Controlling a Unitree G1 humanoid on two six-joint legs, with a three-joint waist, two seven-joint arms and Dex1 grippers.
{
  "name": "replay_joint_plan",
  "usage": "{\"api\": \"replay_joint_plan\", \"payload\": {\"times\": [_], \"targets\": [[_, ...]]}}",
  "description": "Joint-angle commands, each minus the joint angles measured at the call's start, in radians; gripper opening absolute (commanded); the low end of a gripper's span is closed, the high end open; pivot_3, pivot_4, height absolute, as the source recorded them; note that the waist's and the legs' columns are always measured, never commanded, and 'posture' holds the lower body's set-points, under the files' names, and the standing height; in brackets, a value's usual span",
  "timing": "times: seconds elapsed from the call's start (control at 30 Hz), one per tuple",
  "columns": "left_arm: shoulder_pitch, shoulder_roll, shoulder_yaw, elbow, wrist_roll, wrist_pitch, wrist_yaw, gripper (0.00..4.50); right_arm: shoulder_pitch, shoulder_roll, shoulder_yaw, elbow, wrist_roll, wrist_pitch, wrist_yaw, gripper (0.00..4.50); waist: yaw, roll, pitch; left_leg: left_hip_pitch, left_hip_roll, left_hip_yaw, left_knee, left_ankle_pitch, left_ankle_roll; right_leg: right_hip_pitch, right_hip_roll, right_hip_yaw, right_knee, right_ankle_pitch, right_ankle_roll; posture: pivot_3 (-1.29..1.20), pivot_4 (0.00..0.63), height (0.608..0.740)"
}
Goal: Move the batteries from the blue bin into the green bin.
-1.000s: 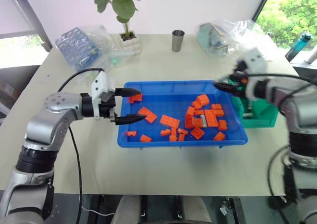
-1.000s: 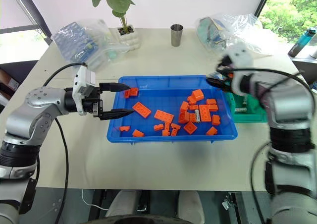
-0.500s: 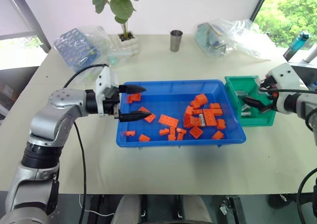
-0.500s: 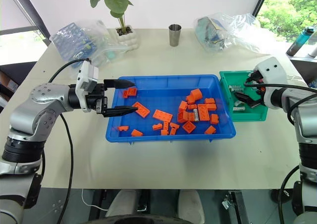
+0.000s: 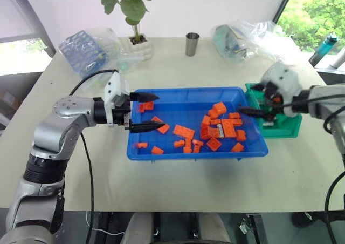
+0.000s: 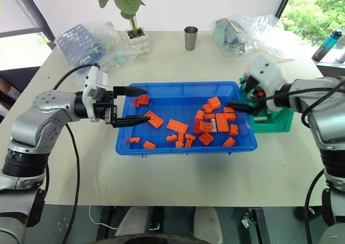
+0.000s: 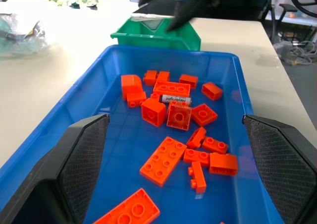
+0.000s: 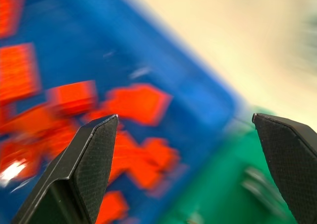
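Half a second back the right gripper (image 5: 257,112) hung open above the green bin (image 5: 288,126); now it has swung across to the seam between that bin and the blue bin (image 5: 161,154), fingers spread wide and empty. My reading is that a drop-off is done and the arm is returning for another battery.

From the head camera, the left gripper (image 5: 144,113) hovers over the blue bin's opposite end, fingers apart around nothing. One battery (image 6: 215,124) lies among the orange bricks (image 6: 177,126) near the green-bin end; it looks like a small silver-grey cylinder, half hemmed in by bricks. Pale shapes in the green bin may be batteries already moved, though I cannot be sure.

Along the left wrist's fingers, that battery (image 7: 176,99) shows clearly: white-grey, printed label, lying flat against a brick.

Right wrist view is blurred, yet both fingers stand far apart over blue and green plastic.
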Motion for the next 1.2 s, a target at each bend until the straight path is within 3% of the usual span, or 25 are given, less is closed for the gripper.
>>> {"api": "replay_joint_plan", "payload": {"times": [0.03, 0.3, 0.57, 0.77, 1.2], "targets": [[-0.038, -0.003, -0.002, -0.012, 0.001, -0.014, -0.009, 4.5, -0.076, -0.047, 0.11, 0.12, -0.081, -0.178, 0.169, 4.46, -0.003, 0.0, 0.0, 0.0, 0.0, 0.0, 0.001, 0.0, 0.001, 0.0, 0.0, 0.0, 0.0, 0.0, 0.0, 0.0, 0.15, 0.716], [-0.004, 0.003, 0.021, -0.047, -0.006, -0.009, 0.01, 4.5, -0.172, 0.002, 0.279, 0.339, -0.238, -0.567, 0.392, 4.46, -0.008, 0.0, 0.0, 0.0, 0.0, 0.0, 0.001, 0.0, 0.001, -0.001, 0.0, 0.0, 0.0, 0.0, 0.0, 0.0, 0.15, 0.716], [0.07, 0.031, 0.038, -0.127, -0.027, 0.02, 0.029, 4.5, -0.276, 0.13, 0.346, 0.578, -0.355, -0.741, 0.444, 4.46, -0.006, 0.0, 0.001, 0.0, 0.0, 0.0, 0.002, 0.0, 0.0, 0.0, 0.0, 0.0, 0.0, 0.0, 0.0, 0.0, 0.15, 0.716], [0.085, 0.044, 0.046, -0.141, -0.036, 0.025, 0.043, 4.5, -0.305, 0.202, 0.355, 0.649, -0.376, -0.757, 0.477, 4.46, -0.005, 0.0, 0.001, 0.0, 0.0, -0.001, 0.003, 0.0, 0.0, 0.001, 0.0, -0.001, 0.0, 0.0, 0.0, 0.0, 0.15, 0.716], [0.096, 0.067, 0.047, -0.135, -0.036, 0.007, 0.038, 4.5, -0.251, 0.236, 0.348, 0.623, -0.394, -0.741, 0.488, 4.46, -0.006, 0.0, 0.001, 0.0, 0.0, -0.001, 0.004, 0.0, 0.0, 0.001, 0.0, -0.002, 0.001, 0.0, 0.0, 0.0, 0.15, 0.716]]}}
